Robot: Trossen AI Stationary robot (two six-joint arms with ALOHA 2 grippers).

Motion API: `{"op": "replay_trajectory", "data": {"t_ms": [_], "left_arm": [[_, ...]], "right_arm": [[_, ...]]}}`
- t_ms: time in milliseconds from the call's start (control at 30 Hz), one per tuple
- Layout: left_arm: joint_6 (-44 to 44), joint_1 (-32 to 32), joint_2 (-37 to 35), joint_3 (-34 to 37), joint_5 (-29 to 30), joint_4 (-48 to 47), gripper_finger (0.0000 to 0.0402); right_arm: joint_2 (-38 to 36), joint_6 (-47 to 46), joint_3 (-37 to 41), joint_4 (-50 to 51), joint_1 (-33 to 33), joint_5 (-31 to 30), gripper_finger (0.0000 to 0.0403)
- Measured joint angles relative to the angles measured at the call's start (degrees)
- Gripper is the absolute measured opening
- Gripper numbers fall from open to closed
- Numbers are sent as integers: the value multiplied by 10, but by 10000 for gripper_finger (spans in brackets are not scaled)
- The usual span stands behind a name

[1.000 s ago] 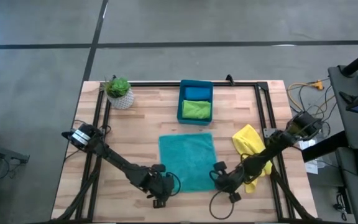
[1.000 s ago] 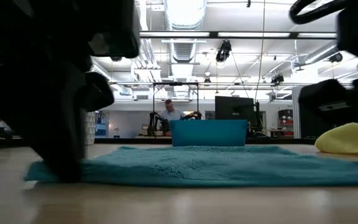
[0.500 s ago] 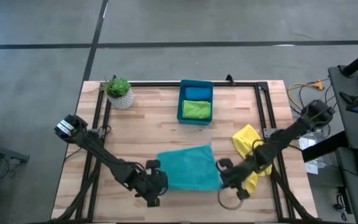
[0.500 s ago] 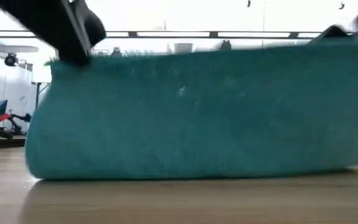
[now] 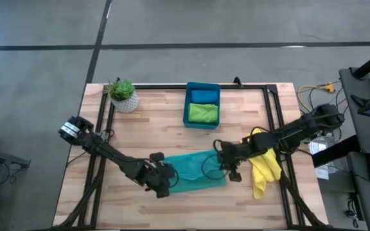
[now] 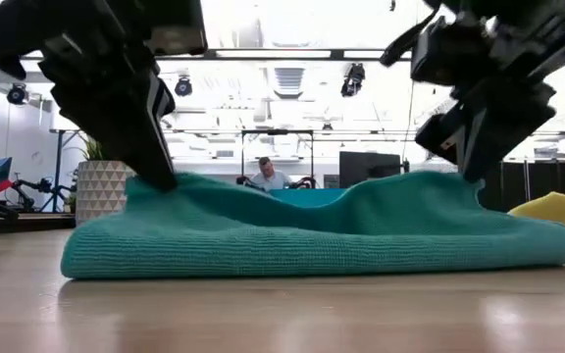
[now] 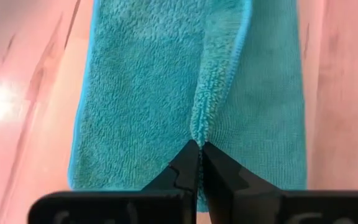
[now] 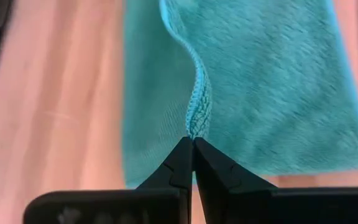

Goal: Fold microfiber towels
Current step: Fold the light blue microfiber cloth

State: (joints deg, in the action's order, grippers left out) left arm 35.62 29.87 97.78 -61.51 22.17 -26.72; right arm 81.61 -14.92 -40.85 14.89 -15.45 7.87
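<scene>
Since a second ago the soft teal microfiber towel (image 5: 194, 172) is folded over toward twelve o'clock. The left gripper (image 7: 199, 149) pinches its nine o'clock corner, jaws closed. The right gripper (image 8: 191, 140) likewise clamps the three o'clock corner.

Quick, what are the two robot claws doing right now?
Left gripper: shut, pinching the teal towel's edge.
Right gripper: shut, pinching the same teal towel's edge.

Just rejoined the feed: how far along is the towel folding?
Done: the blue towel and green towel lie folded in the bin. In hand: the left tool and right tool each pinch an edge of the teal towel, laid over in half. Left: the yellow towel lies crumpled beside it.
</scene>
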Motion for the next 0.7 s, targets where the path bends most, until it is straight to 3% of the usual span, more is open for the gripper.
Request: {"op": "replay_trajectory", "data": {"t_ms": [700], "left_arm": [[48, -10, -2, 36, 54, 7, 0]], "right_arm": [[0, 36, 17, -2, 95, -6, 9]]}}
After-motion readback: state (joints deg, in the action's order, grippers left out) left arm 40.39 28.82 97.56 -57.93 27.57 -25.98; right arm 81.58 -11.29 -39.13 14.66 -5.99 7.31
